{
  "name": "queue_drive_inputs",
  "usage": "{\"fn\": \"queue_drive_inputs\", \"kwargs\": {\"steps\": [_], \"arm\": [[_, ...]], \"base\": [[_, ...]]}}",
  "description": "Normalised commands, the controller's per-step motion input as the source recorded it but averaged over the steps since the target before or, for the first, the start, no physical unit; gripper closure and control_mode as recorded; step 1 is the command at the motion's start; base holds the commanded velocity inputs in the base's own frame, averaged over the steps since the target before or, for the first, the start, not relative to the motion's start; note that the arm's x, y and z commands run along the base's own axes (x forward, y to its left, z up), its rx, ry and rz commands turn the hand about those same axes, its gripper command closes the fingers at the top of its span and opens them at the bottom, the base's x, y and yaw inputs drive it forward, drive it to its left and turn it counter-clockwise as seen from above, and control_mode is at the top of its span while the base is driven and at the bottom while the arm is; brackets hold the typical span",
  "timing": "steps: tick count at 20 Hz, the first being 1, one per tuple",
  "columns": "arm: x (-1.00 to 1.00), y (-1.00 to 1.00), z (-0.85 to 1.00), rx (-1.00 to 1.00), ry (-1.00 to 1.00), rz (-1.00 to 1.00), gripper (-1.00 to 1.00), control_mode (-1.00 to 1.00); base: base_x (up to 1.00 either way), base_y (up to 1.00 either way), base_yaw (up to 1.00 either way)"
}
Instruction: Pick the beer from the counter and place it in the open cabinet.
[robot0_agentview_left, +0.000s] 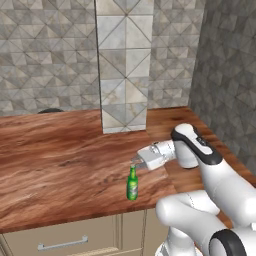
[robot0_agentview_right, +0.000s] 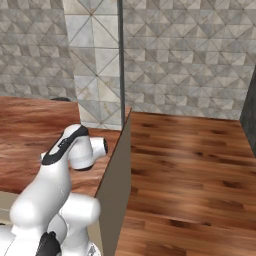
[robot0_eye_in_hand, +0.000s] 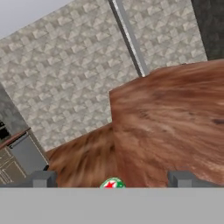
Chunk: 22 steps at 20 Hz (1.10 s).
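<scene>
The beer (robot0_agentview_left: 132, 184) stands upright on the counter (robot0_agentview_left: 60, 165) near its front edge. The gripper (robot0_agentview_left: 136, 162) is spread wide just above the cap, apparently centred; lower straight, then close on the neck.

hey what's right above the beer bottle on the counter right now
The gripper hangs just above the beer, jaws open, not touching its cap. The hand view shows the cap between the fingertips. The bottle stands upright on the counter.
</scene>
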Motion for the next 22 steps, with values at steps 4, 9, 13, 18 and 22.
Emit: {"fn": "queue_drive_inputs", "kwargs": {"steps": [4, 9, 13, 18, 22], "arm": [[-0.38, 0.0, -0.32, -0.02, 0.0, -0.04, -1.0, -1.0], [-0.33, 0.0, -0.19, 0.0, 0.0, 0.0, -1.0, -1.0], [-0.29, -0.01, -0.28, 0.0, 0.0, 0.0, -1.0, -1.0], [-0.22, 0.0, -0.42, -0.02, 0.0, 0.0, -1.0, -1.0], [-0.22, 0.0, -0.47, -0.01, 0.0, 0.0, -1.0, -1.0]], "base": [[0.0, 0.0, 0.0], [0.0, 0.0, 0.0], [0.0, 0.0, 0.0], [0.0, 0.0, 0.0], [0.0, 0.0, 0.0]]}}
